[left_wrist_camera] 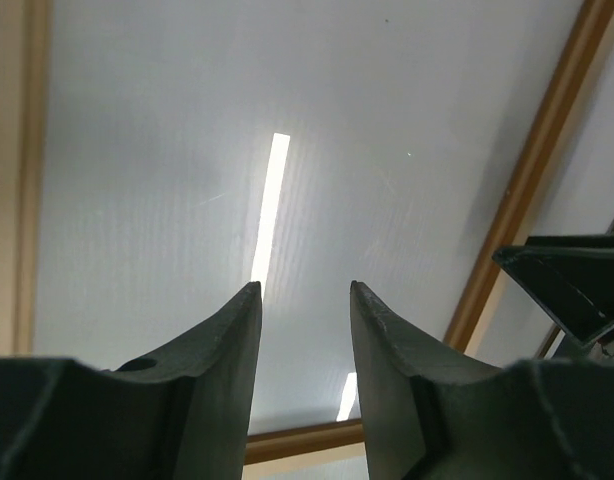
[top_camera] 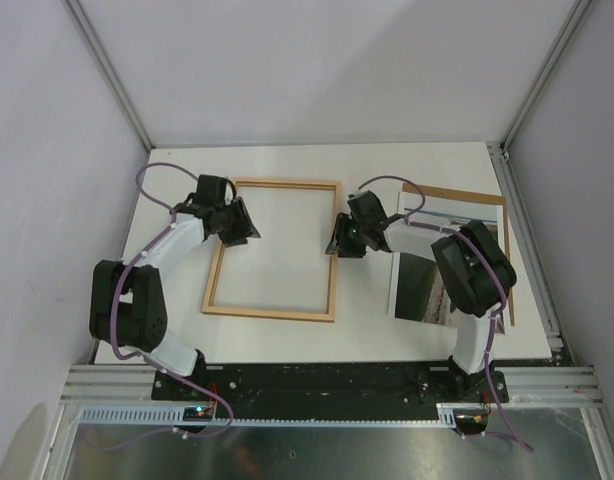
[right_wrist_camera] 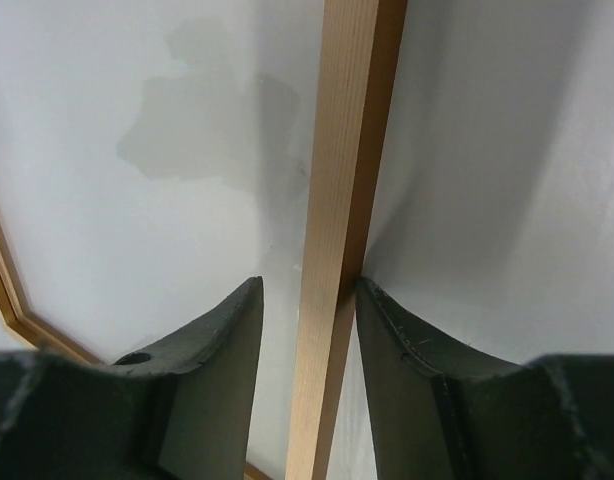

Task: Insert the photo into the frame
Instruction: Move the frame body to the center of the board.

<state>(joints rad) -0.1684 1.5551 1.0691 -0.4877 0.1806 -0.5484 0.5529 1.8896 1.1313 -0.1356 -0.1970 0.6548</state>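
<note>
The frame (top_camera: 219,268) lies flat mid-table, light wood face up. The photo (top_camera: 417,288) lies to its right, partly hidden under my right arm. My left gripper (top_camera: 249,232) is open and empty, by the upper part of the frame's left rail; in the left wrist view (left_wrist_camera: 305,286) it sits above a rail (left_wrist_camera: 307,438). My right gripper (top_camera: 339,240) is open astride the frame's right rail (right_wrist_camera: 337,200). In the right wrist view (right_wrist_camera: 307,282) the right finger (right_wrist_camera: 397,340) touches the rail's edge and the left finger stands apart from it.
A brown backing board (top_camera: 469,192) lies under the photo, showing along its far and right edges. White walls and metal posts close in the table's back and sides. The black mounting rail (top_camera: 327,378) runs along the near edge.
</note>
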